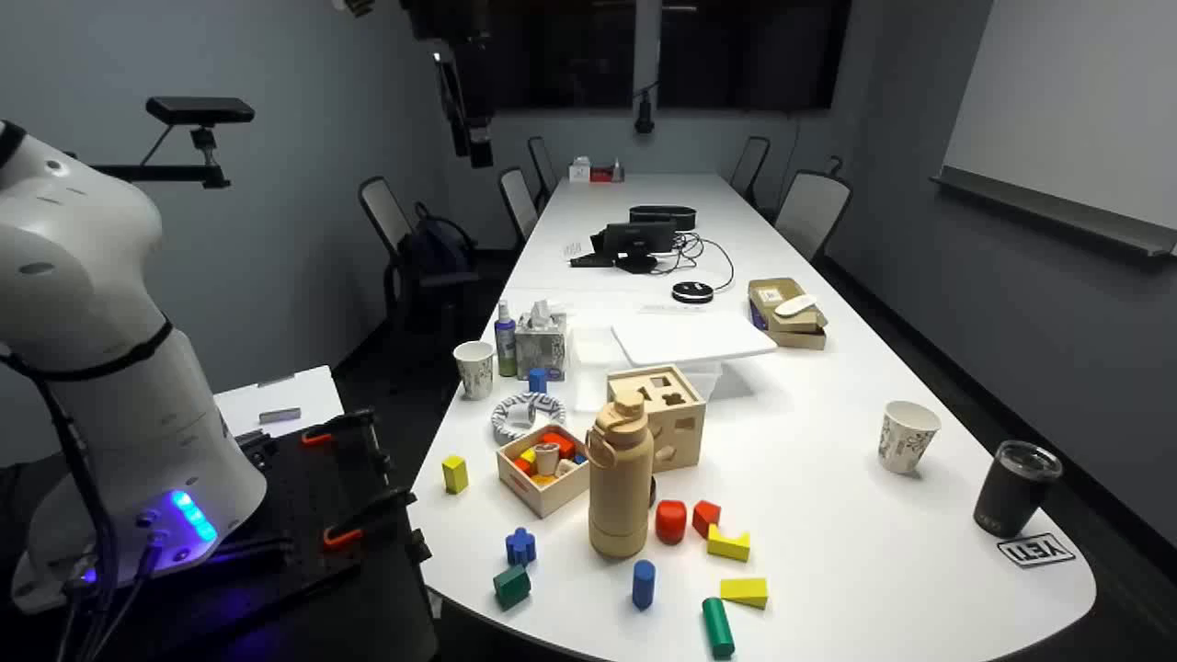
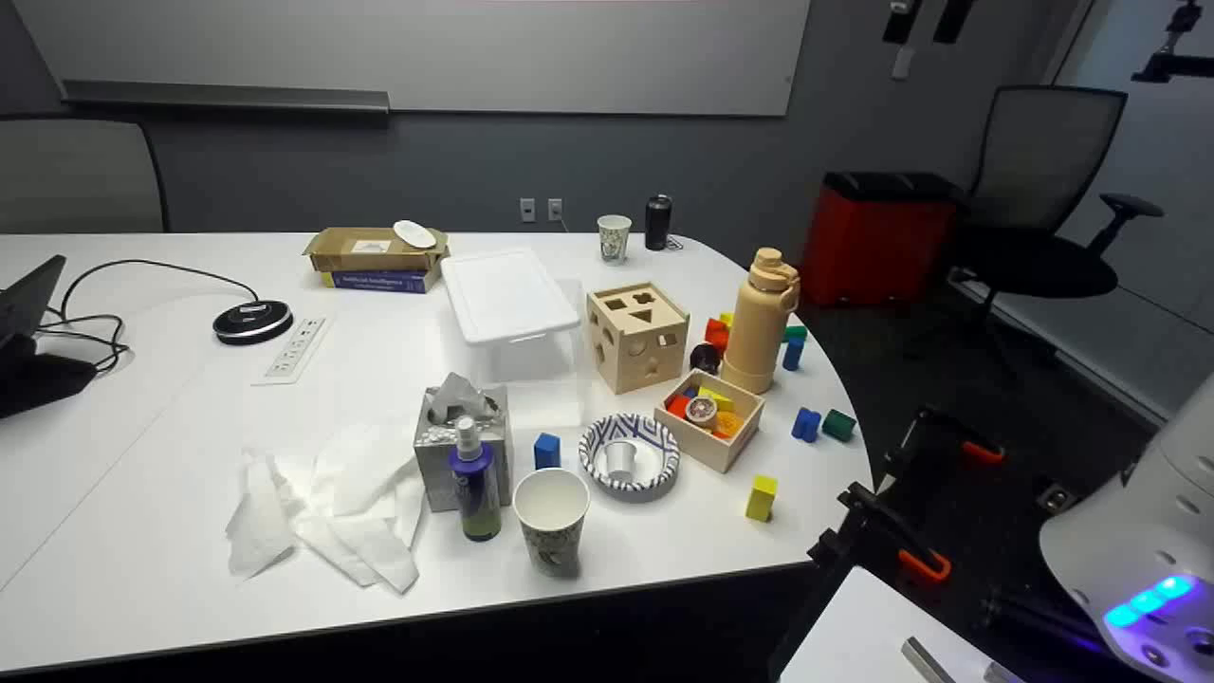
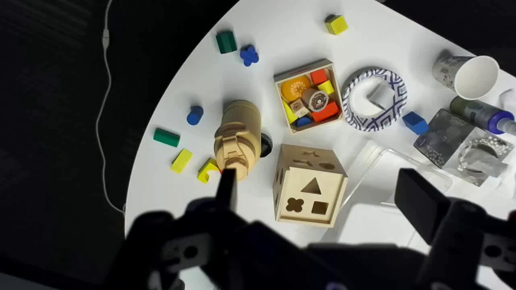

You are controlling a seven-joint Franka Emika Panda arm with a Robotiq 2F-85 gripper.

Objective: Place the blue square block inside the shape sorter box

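- Tool: released, jaws wide apart.
- Blue square block: on the table, between patterned bowl and tissue box.
- Wrist view: block at two o'clock from shape sorter box.

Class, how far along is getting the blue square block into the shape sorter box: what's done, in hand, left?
Done: nothing yet; the blue square block stands on the table near the tissue box.
In hand: nothing; the open gripper is empty.
Left: grasping it, then probably lowering it through the square hole in the shape sorter box.
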